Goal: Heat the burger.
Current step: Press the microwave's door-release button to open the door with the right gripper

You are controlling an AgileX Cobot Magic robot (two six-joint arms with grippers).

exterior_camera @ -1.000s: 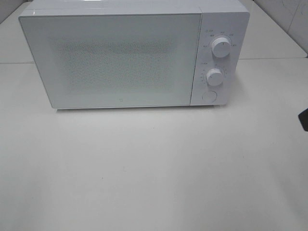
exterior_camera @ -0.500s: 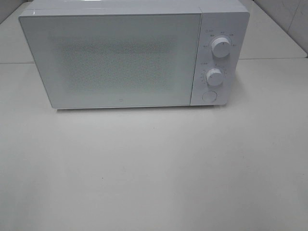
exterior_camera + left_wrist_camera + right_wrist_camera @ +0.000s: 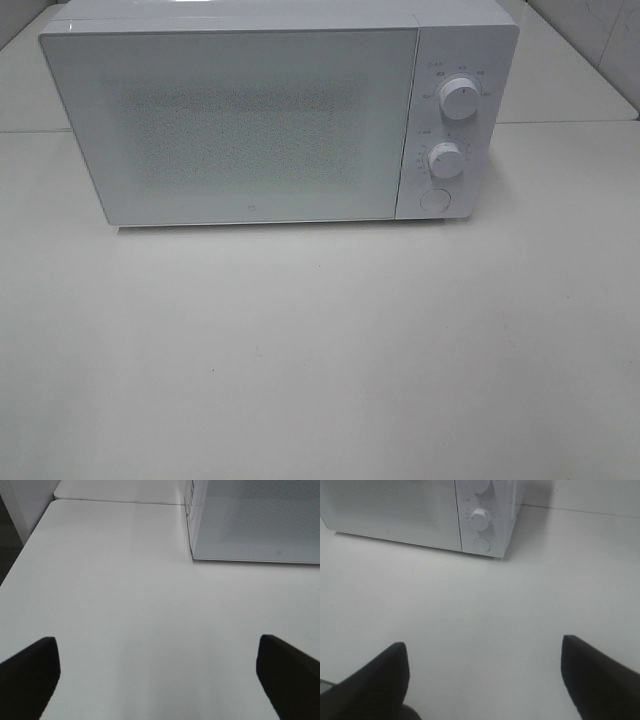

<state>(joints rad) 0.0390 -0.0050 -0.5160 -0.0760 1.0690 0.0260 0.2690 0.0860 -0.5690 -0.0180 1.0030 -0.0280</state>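
Our left end effector [image 3: 155, 640] and right end effector [image 3: 482, 641] both hang wide open over the worktop [image 3: 320, 350], gripping nothing. Microwave [image 3: 250, 120] door's shut, and we can't see the burger anywhere.

Lab-like: microwave [image 3: 260, 115], bare white table [image 3: 320, 350]

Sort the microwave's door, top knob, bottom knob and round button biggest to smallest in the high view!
1. Door, by far.
2. Top knob, slightly ahead.
3. Bottom knob and round button look about alike: unranked.
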